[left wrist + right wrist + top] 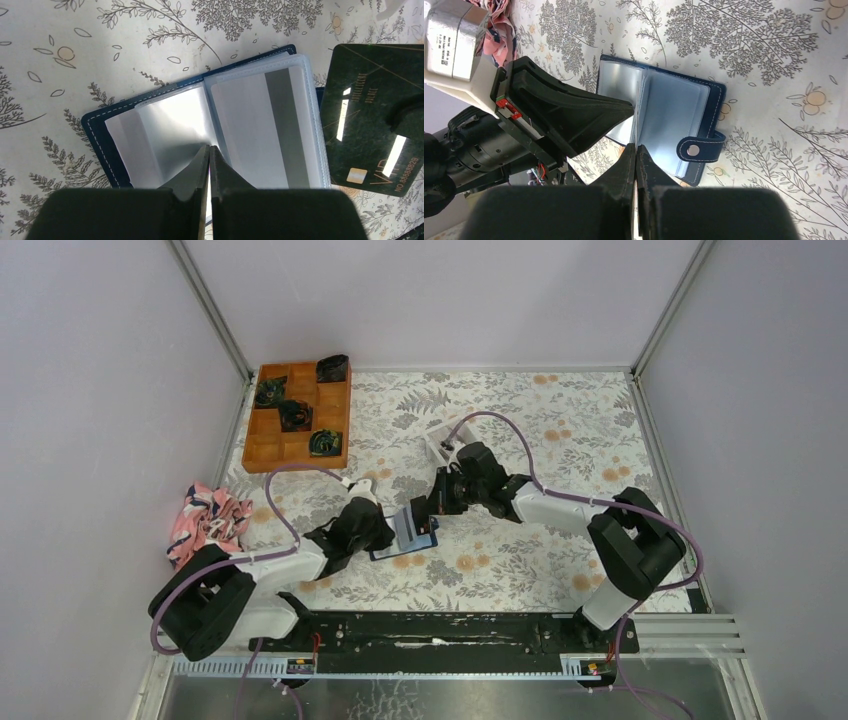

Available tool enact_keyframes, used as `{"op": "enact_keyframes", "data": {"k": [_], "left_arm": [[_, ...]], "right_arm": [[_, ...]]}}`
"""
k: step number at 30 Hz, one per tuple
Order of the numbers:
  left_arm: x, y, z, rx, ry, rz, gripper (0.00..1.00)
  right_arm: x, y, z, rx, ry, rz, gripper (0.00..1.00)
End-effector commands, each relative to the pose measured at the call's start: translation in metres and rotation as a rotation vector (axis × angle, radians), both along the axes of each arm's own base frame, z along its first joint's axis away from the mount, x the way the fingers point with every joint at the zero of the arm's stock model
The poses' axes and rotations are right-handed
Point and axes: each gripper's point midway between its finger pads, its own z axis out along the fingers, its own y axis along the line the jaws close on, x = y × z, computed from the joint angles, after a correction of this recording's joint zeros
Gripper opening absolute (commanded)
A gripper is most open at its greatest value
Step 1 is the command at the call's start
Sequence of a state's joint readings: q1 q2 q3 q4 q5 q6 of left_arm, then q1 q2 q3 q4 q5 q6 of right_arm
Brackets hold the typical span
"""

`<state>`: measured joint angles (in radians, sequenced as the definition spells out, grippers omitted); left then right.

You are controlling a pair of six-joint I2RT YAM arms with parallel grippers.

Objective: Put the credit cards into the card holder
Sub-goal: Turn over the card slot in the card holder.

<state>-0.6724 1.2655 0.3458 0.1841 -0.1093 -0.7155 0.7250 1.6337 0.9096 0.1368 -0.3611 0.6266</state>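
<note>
- Black fingers of the left gripper [209,152] are pressed together, their tips over the middle of the open card holder [97,135], right where its clear sleeves fan apart. I cannot tell whether a leaf is nipped between them or only pushed down.
- The right gripper [636,152] is also pressed together, and it pinches a dark green card [365,110]. Its own camera sees that card edge-on, as a thin line standing over the middle of the holder.
- The holder lies flat on the flowered cloth [60,60] between the two grippers, the left one on its near-left side and the right one on its far-right side in the top view. It lies spread open with its snap strap [696,148] out to one side.
- From the left wrist, the green card hangs just beside the holder's right edge, touching or overlapping it. Its long side runs roughly parallel to the long side of the sleeves.
- The nearest sleeve seems to hold a pale card [280,130] with a grey stripe already.
- By my reading the right arm carries the move. The card has to travel sideways toward the fold and meet a sleeve mouth while the left arm steadies the leaves. Which edge of the sleeve is open I cannot tell.
</note>
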Motion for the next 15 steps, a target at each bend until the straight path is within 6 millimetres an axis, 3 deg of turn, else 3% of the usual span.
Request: {"op": "enact_keyframes", "data": {"k": [1,9,15], "left_arm": [[0.003,0.005,0.006,0.031,-0.004,0.036,0.06],[0.006,0.008,0.021,0.016,-0.026,0.081,0.13],[0.009,0.012,0.04,0.01,-0.058,0.118,0.22]], "right_arm": [[0.005,0.024,0.023,0.074,-0.046,0.033,0.0],[0.002,0.037,0.034,0.092,-0.071,0.057,0.0],[-0.001,0.043,0.024,0.077,-0.057,0.069,0.0]]}}
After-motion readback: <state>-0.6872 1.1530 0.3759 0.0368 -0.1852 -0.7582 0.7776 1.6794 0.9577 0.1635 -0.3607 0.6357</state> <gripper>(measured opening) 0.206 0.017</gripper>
